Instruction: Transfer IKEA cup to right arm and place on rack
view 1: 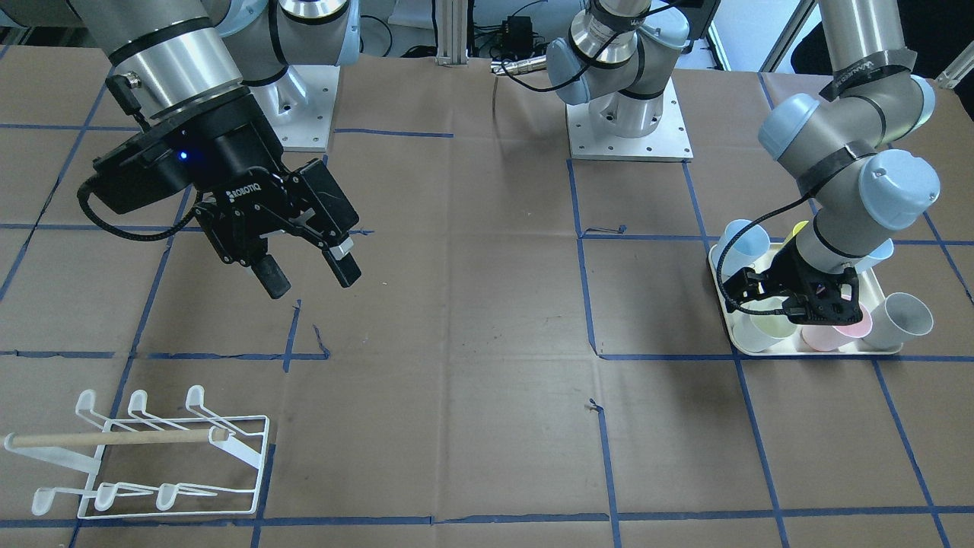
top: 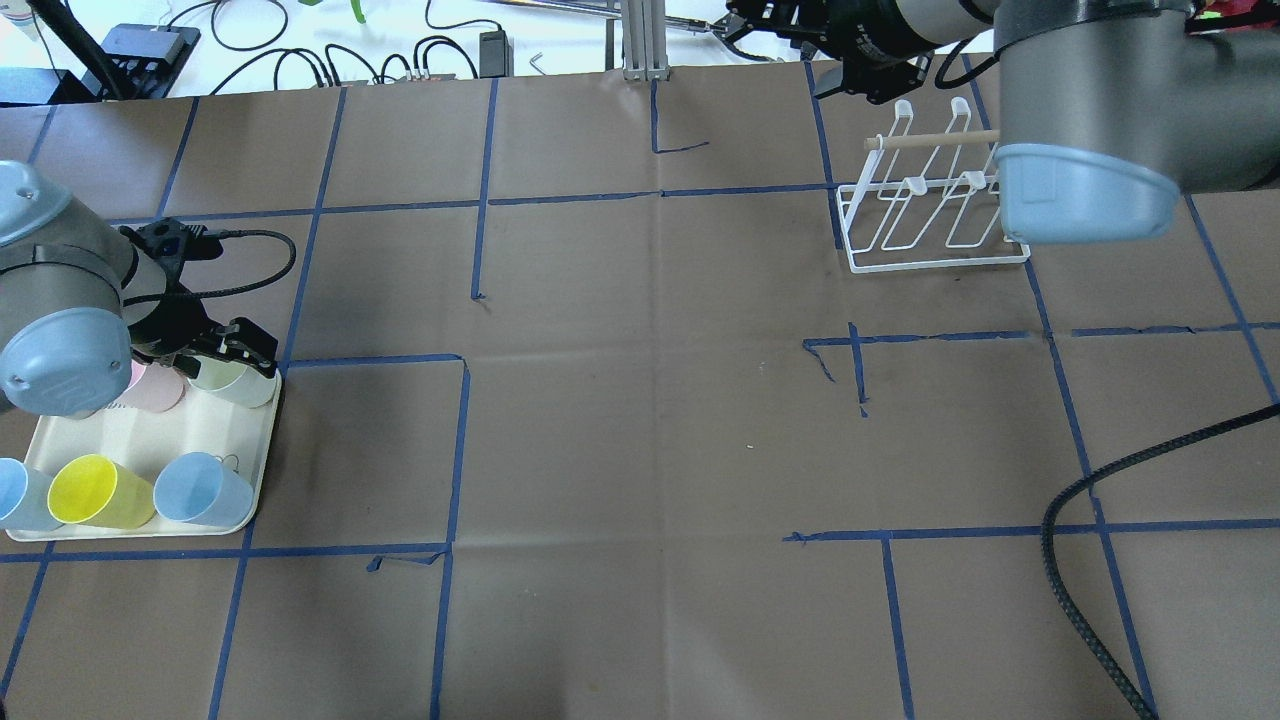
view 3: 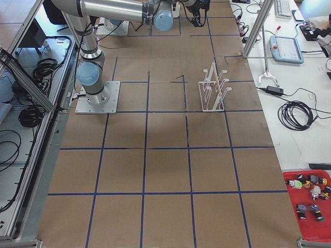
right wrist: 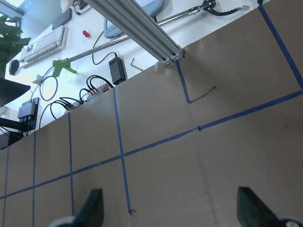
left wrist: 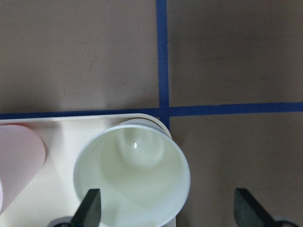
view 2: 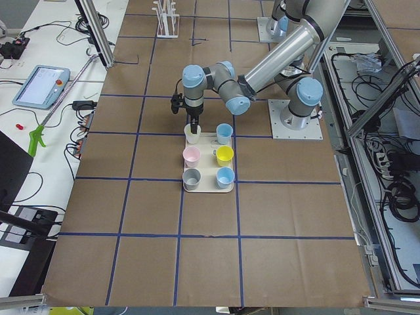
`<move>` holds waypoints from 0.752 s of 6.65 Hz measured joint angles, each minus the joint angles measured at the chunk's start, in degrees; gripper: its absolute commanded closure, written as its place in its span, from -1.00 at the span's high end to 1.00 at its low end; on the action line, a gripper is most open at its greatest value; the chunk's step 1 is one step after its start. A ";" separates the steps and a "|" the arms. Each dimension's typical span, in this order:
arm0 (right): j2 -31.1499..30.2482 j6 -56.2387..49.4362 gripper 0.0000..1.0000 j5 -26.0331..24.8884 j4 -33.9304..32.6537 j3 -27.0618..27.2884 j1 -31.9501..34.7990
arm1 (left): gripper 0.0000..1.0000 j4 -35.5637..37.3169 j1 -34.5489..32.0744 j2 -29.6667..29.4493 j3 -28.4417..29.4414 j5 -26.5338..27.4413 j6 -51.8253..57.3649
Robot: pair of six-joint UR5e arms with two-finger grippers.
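On the robot's left side of the table [view 1: 472, 342], a cream tray [top: 140, 440] holds several plastic cups. The left gripper [left wrist: 170, 210] hangs low over the tray's far corner, pointing straight down at a pale green cup [left wrist: 137, 165] that stands upright with its mouth up. Its jaws are spread wide and grasp nothing. In the wrist view one fingertip [left wrist: 90, 208] sits over the cup's rim on one side, and the other is well outside the cup, over bare table. Whether any finger touches the cup cannot be told.

Beside the green cup stands a pink cup [top: 155, 390]. Nearer the robot, a yellow cup [top: 95, 490] and a blue cup [top: 200, 490] stand upright.

The right gripper [view 1: 313, 280] is held high above the table on the other side, tilted. Its jaws are apart and empty.

The white wire rack [view 1: 144, 457] stands on the table's far right part, well apart from the tray. A wooden dowel [view 1: 114, 439] lies across it, and its hooked prongs carry no cup. The table is covered in brown paper marked with blue tape lines.
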 measured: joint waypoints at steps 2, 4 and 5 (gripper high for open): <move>1.47 6.32 1.00 1.69 -8.87 0.09 0.18 | -0.03 0.00 -0.03 -0.37 0.04 0.14 -0.07; 2.71 13.67 1.00 3.64 -18.76 2.15 0.32 | -0.95 0.01 0.01 -1.23 0.44 0.37 0.09; 2.66 20.51 1.00 4.16 -26.56 5.76 0.35 | -1.00 0.05 0.04 -1.53 0.78 0.41 0.12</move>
